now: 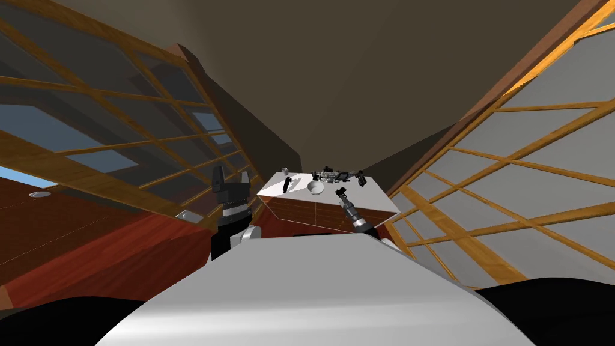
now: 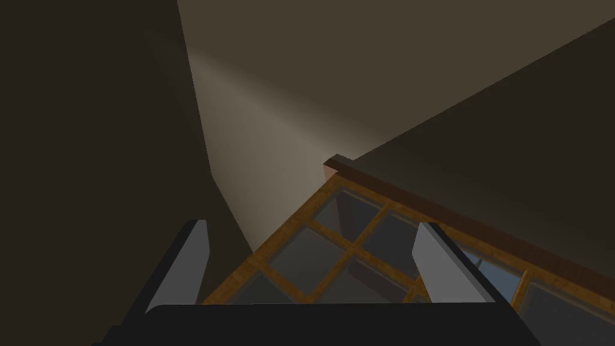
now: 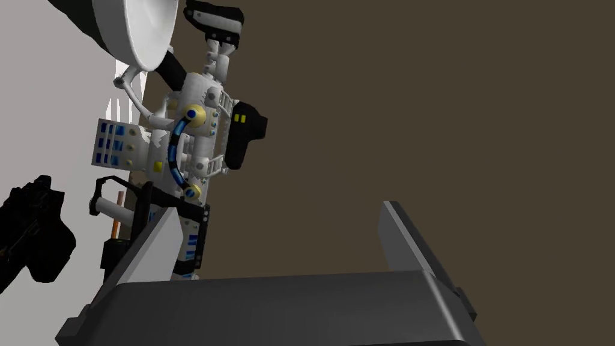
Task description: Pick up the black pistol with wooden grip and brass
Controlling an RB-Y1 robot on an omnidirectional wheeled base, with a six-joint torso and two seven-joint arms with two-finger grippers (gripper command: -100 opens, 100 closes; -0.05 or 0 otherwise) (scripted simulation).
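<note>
Most of the black pistol (image 3: 114, 249) is hiding behind one finger of the right tool (image 3: 279, 207). A black block with a thin orange-brown strip is peeking out at the lower left of the right wrist view, and I am taking it for the pistol with some doubt. Just beside it a lumpy black thing (image 3: 33, 240) is running off the left edge, and I cannot tell what it is. In the head view the things on the white-topped bench (image 1: 375, 198) are sitting at the centre, too small to tell one from another.

The right tool (image 1: 341, 193) is hanging released over the bench, its fingers spread wide and gripping nothing, with brown wall showing between them. The pistol is lying outside the finger at the frame's left, not between the two. Whether that finger is touching it I cannot tell.

A white toy (image 3: 192, 138) with blue and yellow details is reaching from that finger up to a white bowl (image 3: 144, 36) at the upper left. The left tool (image 1: 231, 176) is standing raised left of centre in the head view, likewise released.
</note>
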